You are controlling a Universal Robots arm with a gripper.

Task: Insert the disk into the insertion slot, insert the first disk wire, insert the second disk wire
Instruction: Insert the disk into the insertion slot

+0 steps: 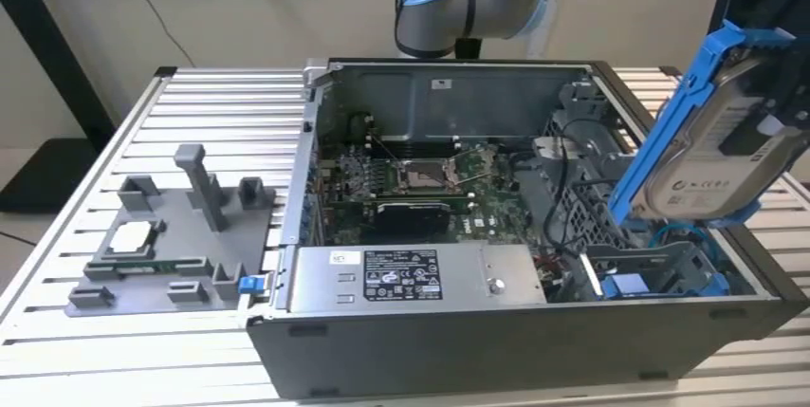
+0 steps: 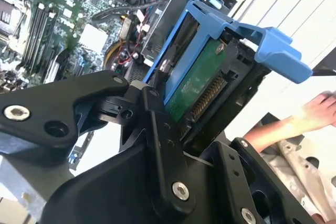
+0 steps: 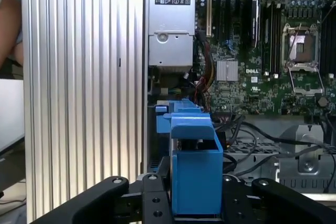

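Disk [image 1: 712,146] partly behind its blue carrier [image 1: 680,115]

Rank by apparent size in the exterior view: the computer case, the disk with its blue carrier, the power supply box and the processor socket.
1. computer case
2. disk, but it hangs high, perhaps nearer the camera, so this place is unsure
3. power supply box
4. processor socket

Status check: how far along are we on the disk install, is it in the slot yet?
Done: the disk is picked up and clamped in the gripper. In hand: it hangs tilted over the drive bay at the exterior view's right end of the open computer case, and is not in the slot. Left: seating the disk and plugging in both disk wires; none of that shows as done.
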